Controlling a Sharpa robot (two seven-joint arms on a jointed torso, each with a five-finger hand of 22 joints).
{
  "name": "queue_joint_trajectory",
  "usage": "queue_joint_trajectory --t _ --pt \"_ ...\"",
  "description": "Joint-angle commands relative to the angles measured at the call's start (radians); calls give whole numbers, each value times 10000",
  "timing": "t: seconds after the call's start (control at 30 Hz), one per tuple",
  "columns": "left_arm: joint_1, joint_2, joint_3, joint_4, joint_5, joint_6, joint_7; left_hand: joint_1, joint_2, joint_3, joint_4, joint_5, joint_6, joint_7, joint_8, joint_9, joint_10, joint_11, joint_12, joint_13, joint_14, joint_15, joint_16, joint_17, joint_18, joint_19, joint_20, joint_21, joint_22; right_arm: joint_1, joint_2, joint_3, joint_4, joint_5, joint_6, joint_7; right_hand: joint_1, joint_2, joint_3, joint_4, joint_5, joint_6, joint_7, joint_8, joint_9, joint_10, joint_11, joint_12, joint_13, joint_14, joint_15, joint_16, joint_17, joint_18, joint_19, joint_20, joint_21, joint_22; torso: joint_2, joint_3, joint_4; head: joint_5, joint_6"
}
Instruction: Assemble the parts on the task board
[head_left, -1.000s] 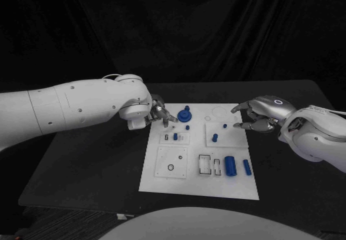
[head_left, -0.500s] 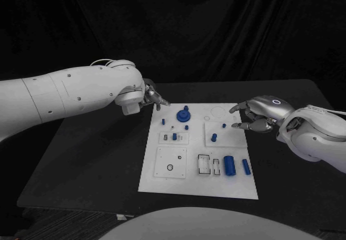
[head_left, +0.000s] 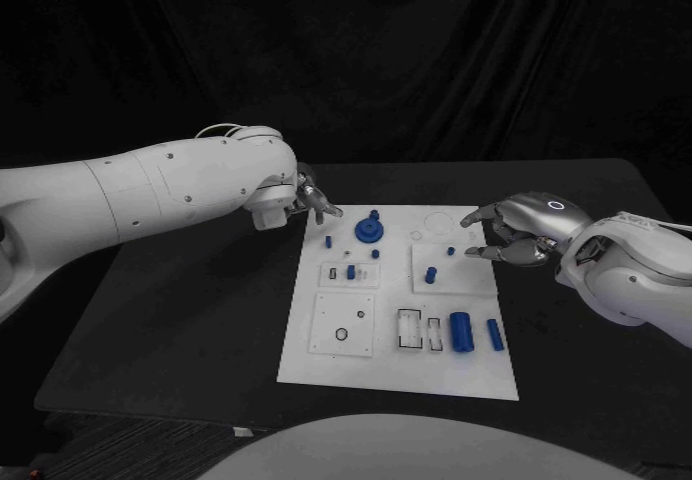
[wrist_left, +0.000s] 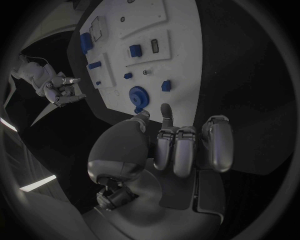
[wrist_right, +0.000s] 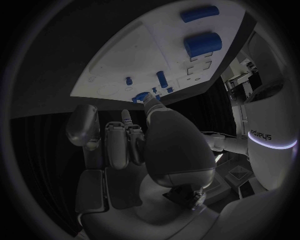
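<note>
Your left robot hand (head_left: 307, 203) hangs at the far left corner of the task board (head_left: 401, 375). Its fingers (wrist_left: 187, 150) are curled loosely with nothing between them; it touches no part. The left wrist view shows the same: thumb and index fingertips reaching over the board's edge.

Your right robot hand (head_left: 508, 235) sits at the board's right edge, level with its far half. Fingers bent inward, tips toward the board. From the head view and right wrist view you cannot tell whether it pinches anything; nothing blue shows plainly in its grasp.

Parts on the board:
- Large blue round part with upright stem (head_left: 371, 231), far end, left of centre.
- Small blue peg (head_left: 327, 242) just left of it, near the board's left edge.
- Small blue piece (head_left: 351, 272) in the inset plate below that.
- Small blue peg (head_left: 431, 273) on the right inset plate; another small blue piece (head_left: 450, 252) near the right robot hand's fingertips.
- Large blue cylinder (head_left: 462, 332) lying flat, near end, right side.
- Slimmer blue cylinder (head_left: 495, 335) just beside it, toward the right edge.
</note>
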Motion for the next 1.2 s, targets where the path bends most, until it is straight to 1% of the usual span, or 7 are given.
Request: queue_joint_trajectory --t 0.03,0.2,0.33,0.47,0.6,0.93,1.2 --pt "-77 60 10 -49 -46 320 258 88 4 -65 -9 52 -94 13 -41 -16 1043 40 -6 2632 1039 -33 27 2635 -30 28 40 -39 1117 -24 -2 7 -7 7 -41 -101 -5 63 -21 -55 53 79 17 -50 -10 191 -65 -37 1576 706 -72 -34 1324 117 -51 -12 -41 1208 75 -26 -20 18 1" --pt "-183 67 10 -46 -46 162 182 123 20 -80 -14 66 -141 37 -94 -42 1043 60 -6 2632 1039 -18 27 2635 -26 14 54 -59 1108 -24 -9 7 1 8 -29 -100 -5 63 -21 -55 53 79 17 -50 -10 191 -65 -37 1576 706 -72 -34 1324 117 -51 -12 -41 1208 104 -30 -6 7 1" --pt "-264 -24 10 129 -552 -203 276 119 58 -242 85 39 -419 186 -528 -292 1043 186 -6 2632 1039 88 27 2635 -25 -1 143 -93 1122 -24 -23 7 20 8 -32 -99 -5 63 -21 -55 53 79 17 -50 -10 191 -65 -37 1576 706 -72 -34 1324 117 -51 -12 -41 1208 108 -26 -4 2 1" --pt "-318 -150 10 366 -1247 -747 435 40 59 -389 192 -2 -551 267 -766 -416 1043 257 -6 2632 1039 149 27 2635 -32 28 201 -74 1160 -24 -46 7 24 8 -31 -99 -5 63 -21 -55 53 79 17 -50 -10 191 -65 -37 1576 706 -72 -34 1324 117 -51 -12 -41 1208 75 -22 -19 40 1" --pt "-347 -240 10 501 -1518 -914 453 10 70 -421 228 1 -530 270 -779 -424 1043 264 -6 2632 1039 155 27 2635 -47 74 211 -27 1202 -24 -58 7 24 8 -30 -100 -5 63 -21 -55 53 79 17 -50 -10 191 -65 -37 1576 706 -72 -34 1324 117 -51 -12 -41 1208 70 -18 -9 47 1" --pt "-412 -328 9 643 -1685 -669 383 12 137 -468 278 32 -335 234 -713 -393 1043 246 -6 2632 1039 154 27 2635 -44 90 227 -28 1214 -24 -65 7 21 9 -39 -98 -16 64 -29 -51 52 84 16 -54 -16 195 -64 -36 1577 706 -73 -42 1317 118 -48 -13 -52 1205 68 -22 0 40 1" --pt "-504 -321 9 658 -1708 -508 414 267 202 -427 131 321 -220 190 -709 -374 1043 210 -6 2632 1039 126 27 2635 -33 79 213 -66 1208 -24 -68 7 13 11 -42 -98 -16 64 -29 -51 52 84 16 -54 -16 195 -64 -36 1577 706 -73 -42 1317 118 -48 -13 -52 1205 61 -20 -15 42 1"
